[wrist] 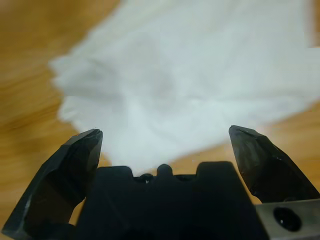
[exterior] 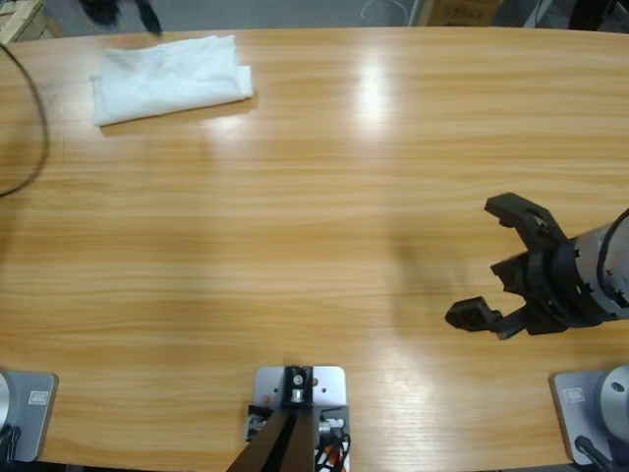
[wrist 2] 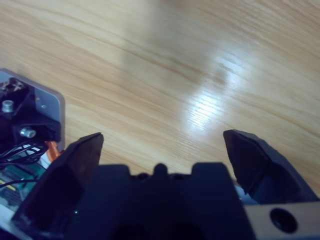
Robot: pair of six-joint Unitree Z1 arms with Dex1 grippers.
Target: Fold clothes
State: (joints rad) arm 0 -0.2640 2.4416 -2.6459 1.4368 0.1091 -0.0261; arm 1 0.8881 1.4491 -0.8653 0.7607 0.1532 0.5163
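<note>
Right gripper (exterior: 496, 264): jaws wide apart, empty, over bare table (exterior: 295, 226) near right edge. Left gripper (wrist: 165, 145): jaws spread, empty, poised at T-shirt (exterior: 172, 79), folded bundle at far left corner. Risk: jaw snagging top layer, undoing fold, dragging bundle off edge.
</note>
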